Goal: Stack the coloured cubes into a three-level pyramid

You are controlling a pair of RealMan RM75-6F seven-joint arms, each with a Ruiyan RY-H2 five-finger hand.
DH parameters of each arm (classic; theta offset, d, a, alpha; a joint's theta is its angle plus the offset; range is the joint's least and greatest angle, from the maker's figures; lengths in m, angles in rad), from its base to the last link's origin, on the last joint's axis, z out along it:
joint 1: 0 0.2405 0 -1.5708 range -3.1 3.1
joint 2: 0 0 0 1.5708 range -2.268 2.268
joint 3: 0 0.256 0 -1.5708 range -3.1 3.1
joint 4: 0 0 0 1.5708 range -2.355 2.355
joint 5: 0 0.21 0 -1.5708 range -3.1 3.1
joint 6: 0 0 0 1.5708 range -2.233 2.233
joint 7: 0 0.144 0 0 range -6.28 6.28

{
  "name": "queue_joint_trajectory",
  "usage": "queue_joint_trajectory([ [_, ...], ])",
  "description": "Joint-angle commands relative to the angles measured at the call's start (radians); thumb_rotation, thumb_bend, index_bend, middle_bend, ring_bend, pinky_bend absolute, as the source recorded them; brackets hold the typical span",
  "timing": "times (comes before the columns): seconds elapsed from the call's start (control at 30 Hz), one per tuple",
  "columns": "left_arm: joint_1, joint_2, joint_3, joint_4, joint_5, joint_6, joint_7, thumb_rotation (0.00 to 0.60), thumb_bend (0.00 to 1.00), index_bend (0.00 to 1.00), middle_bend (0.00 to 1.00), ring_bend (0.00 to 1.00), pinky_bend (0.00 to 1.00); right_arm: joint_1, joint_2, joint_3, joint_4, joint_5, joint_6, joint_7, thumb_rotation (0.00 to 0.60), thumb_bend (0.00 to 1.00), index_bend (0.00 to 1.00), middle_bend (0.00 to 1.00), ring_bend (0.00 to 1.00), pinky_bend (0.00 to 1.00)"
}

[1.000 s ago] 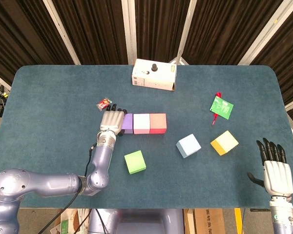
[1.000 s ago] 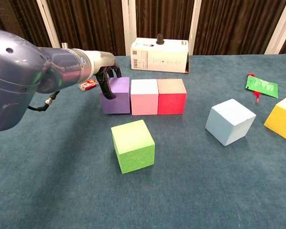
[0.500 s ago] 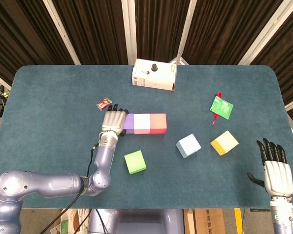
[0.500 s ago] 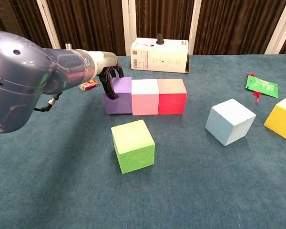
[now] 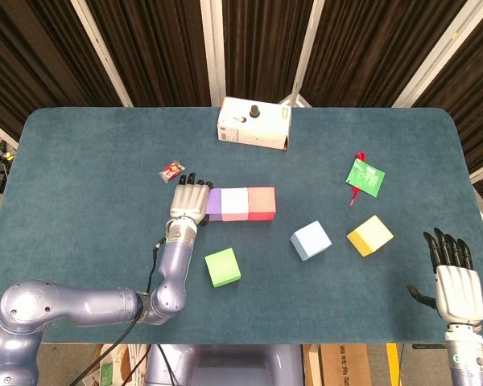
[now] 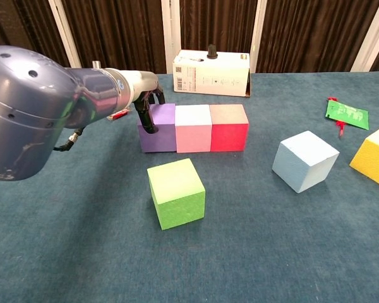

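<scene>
A purple cube [image 5: 213, 204], a pink cube [image 5: 233, 203] and a red cube [image 5: 260, 203] stand in a tight row on the teal table [image 5: 88, 169]. My left hand [image 5: 189, 199] grips the purple cube between thumb and bent fingers. A green cube [image 5: 223, 267] sits alone in front of the row. To the right lie a light blue cube [image 5: 311, 240] and a yellow cube [image 5: 369, 235]. My right hand [image 5: 451, 273] hovers open at the table's near right edge, seen only in the head view.
A white cardboard box [image 5: 253, 124] with a black knob stands behind the row. A small red wrapper [image 5: 172, 170] lies just behind my left hand. A green packet [image 5: 365, 177] with a red tag lies at the right rear.
My left hand has slid to the right, pushing the purple cube flush against the pink one. The right hand has stayed still.
</scene>
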Motion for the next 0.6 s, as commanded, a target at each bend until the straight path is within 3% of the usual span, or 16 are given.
queue_joint_trajectory([
  [0.03,0.001,-0.003,-0.001,0.003,0.001,0.002,0.001,0.6,0.43,0.25,0.19,0.0,0.0,0.0,0.0,0.0,0.0,0.0,-0.001,0.0,0.6,0.18,0.07,0.04,0.0,0.0],
  [0.6,0.009,-0.012,-0.01,0.008,0.009,0.013,0.018,0.6,0.43,0.24,0.16,0.0,0.0,0.0,0.0,0.0,-0.006,0.008,-0.004,-0.009,0.6,0.18,0.07,0.04,0.0,0.0],
])
